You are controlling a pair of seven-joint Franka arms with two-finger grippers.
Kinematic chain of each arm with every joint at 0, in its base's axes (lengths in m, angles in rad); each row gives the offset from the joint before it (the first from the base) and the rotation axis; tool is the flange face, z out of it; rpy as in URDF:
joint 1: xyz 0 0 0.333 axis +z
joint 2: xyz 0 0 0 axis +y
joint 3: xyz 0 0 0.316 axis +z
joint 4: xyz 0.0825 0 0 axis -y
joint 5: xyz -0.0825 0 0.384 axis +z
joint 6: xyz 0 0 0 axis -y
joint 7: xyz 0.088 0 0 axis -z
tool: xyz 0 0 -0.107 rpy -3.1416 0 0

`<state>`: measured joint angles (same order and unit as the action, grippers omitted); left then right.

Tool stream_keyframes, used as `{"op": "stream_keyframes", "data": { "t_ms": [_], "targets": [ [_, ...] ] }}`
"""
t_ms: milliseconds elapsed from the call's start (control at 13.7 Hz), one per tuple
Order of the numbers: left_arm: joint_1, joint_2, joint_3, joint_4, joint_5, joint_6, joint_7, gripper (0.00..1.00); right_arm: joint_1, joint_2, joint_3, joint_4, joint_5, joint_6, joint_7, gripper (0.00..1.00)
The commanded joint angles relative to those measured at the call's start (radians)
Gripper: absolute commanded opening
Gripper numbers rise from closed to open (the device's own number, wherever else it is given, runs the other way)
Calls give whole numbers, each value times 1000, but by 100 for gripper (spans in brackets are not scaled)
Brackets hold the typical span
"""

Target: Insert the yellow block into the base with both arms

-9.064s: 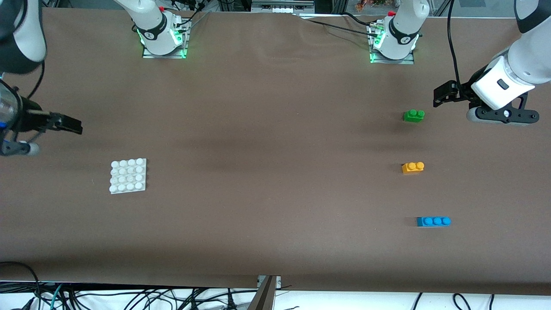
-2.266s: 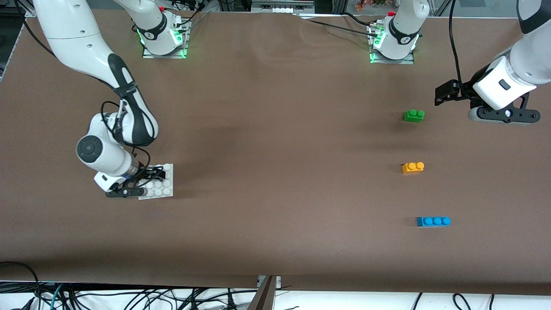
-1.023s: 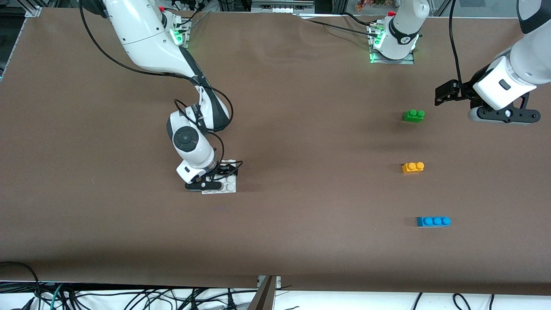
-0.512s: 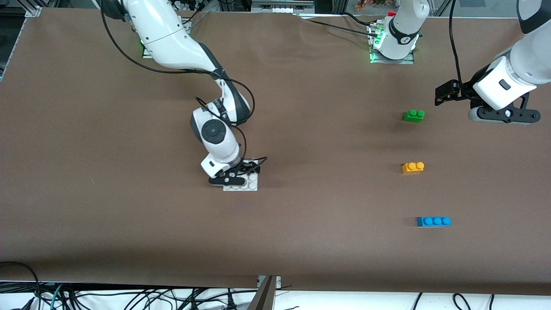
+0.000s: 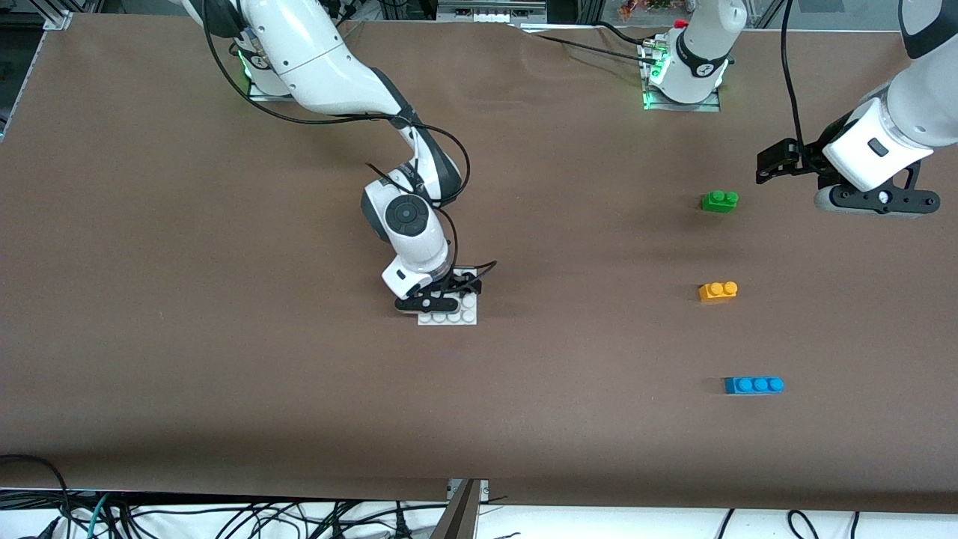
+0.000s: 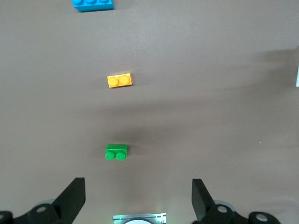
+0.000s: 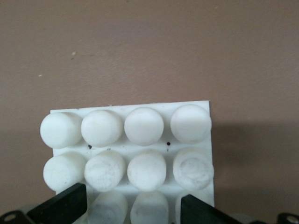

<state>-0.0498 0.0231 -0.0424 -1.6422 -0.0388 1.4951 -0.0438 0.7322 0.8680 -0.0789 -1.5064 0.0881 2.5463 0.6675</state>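
The white studded base (image 5: 449,317) is near the middle of the table, under my right gripper (image 5: 453,292), which is open over its edge toward the robots. In the right wrist view the base (image 7: 107,108) fills the lower middle of the frame, with my gripper (image 7: 131,207) open across its studs. The yellow block (image 5: 718,290) sits on the table toward the left arm's end, also seen in the left wrist view (image 6: 119,80). My left gripper (image 5: 771,165) is open and empty, above the table beside the green block (image 5: 719,201); its own view shows the jaws (image 6: 138,200) wide apart.
The green block (image 6: 116,152) lies farther from the front camera than the yellow block. A blue three-stud block (image 5: 754,385) lies nearer to the front camera; it also shows in the left wrist view (image 6: 93,4). The brown table runs bare between the base and the blocks.
My right arm came in and has pushed the base from the right arm's end toward the middle of the table. The left arm has stayed still.
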Motion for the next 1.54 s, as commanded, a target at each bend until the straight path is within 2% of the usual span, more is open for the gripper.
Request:
{"op": "stream_keyframes", "data": {
  "t_ms": [0, 292, 585, 877, 1243, 1462],
  "targets": [
    [4, 9, 1, 22, 7, -16, 22, 100, 48, 72, 4, 87, 24, 17, 72, 100],
    [4, 9, 1, 24, 5, -16, 21, 100, 85, 123, 4, 141, 22, 19, 116, 100],
    [4, 14, 1, 24, 8, -13, 21, 100, 98, 132, 4, 161, 22, 20, 130, 100],
    [2, 58, 4, 24, 22, 6, 13, 100, 98, 131, 2, 166, 21, 11, 123, 100],
    [25, 162, 18, 2, 40, 183, 1, 100, 95, 91, -4, 186, 19, -18, 119, 100],
    [45, 245, 18, -21, 40, 296, -7, 100, 90, 74, -13, 268, 13, -153, 113, 100]
  ]
}}
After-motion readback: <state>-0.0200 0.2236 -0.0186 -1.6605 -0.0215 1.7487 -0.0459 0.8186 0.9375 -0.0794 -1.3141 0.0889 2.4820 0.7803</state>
